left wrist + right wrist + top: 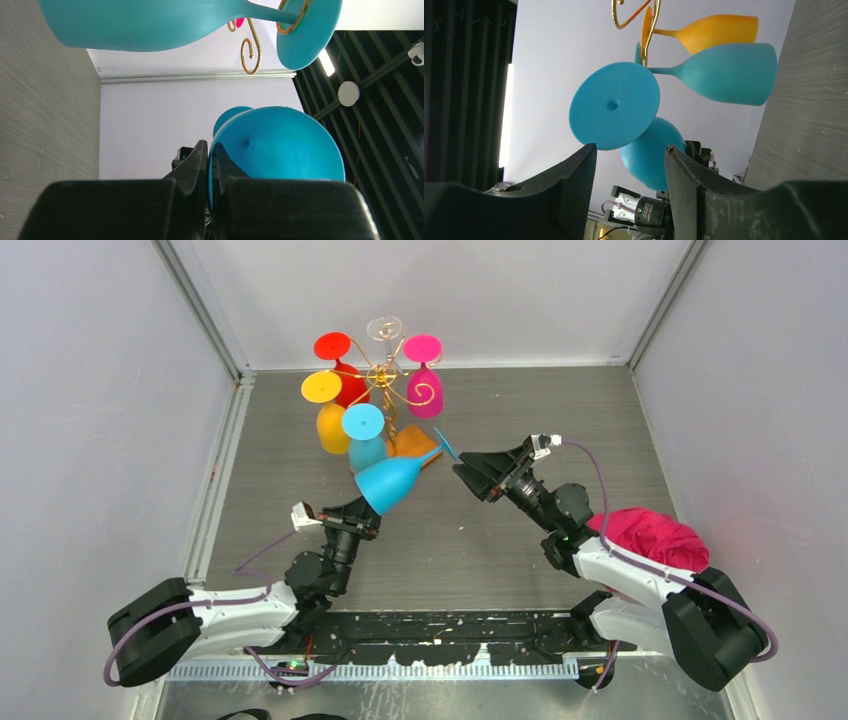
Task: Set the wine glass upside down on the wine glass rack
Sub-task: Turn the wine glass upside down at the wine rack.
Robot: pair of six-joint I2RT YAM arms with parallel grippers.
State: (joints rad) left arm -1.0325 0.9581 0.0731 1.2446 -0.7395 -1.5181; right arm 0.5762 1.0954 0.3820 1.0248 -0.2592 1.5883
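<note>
**Handover shaping up over the middle of the worktop (480, 550)**

The wine glass rack (385, 380) is standing at the far edge, left of centre. Its gold arms are already carrying hung glasses (425, 390) in red, yellow, pink, teal and clear.

Just in front of it, the blue wine glass (393, 483) is hanging tilted in the air, bowl toward the near edge, foot (614, 105) toward the right edge. The left gripper (209, 150) is pinching the bowl's rim wall between narrowed fingers. The right gripper (462, 470) is partly open with the foot just ahead of its fingers; whether they are touching cannot be told.

The glass is looking light, stiff, smooth and probably slippery, and likely breakable. The stem seems the safer hold for turning it over.

Open room is lying toward the right and near edges, while hung bowls are crowding the rack's near side.
</note>
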